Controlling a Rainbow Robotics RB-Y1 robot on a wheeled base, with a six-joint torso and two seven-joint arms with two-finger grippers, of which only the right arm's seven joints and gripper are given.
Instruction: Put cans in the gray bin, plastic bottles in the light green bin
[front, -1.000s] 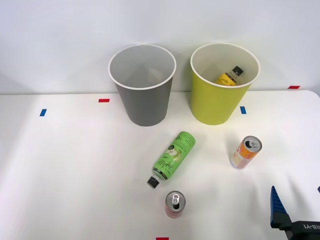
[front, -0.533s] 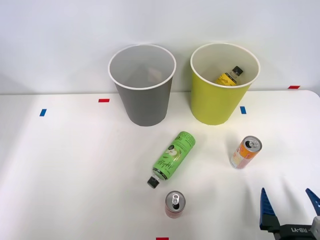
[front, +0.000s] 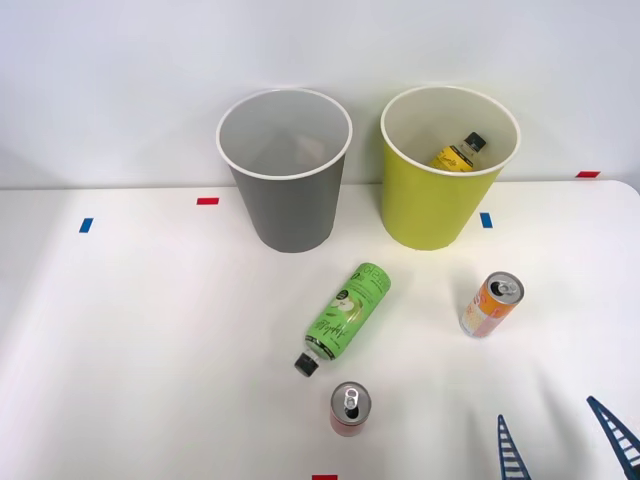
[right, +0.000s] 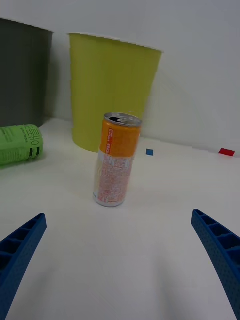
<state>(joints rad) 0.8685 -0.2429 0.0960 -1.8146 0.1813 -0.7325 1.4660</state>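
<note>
An orange-and-white can (front: 490, 305) (right: 116, 160) stands upright on the white table, right of centre. A red can (front: 349, 408) stands near the front edge. A green-labelled plastic bottle (front: 342, 317) (right: 19, 144) lies on its side behind the red can. A yellow-labelled bottle (front: 457, 152) rests inside the light green bin (front: 435, 205) (right: 107, 95). The gray bin (front: 287, 200) (right: 22, 80) stands to its left. My right gripper (front: 565, 445) (right: 120, 260) is open at the front right, a little short of the orange can, with nothing between its fingers.
Small blue (front: 85, 225) and red (front: 207, 201) tape marks dot the table (front: 150, 340), with another red one (front: 588, 174) at the far right and one (front: 324, 477) at the front edge. A white wall rises behind the bins.
My right gripper has slid leftward and lower in the front view. The cans, bottles and bins have not moved.
</note>
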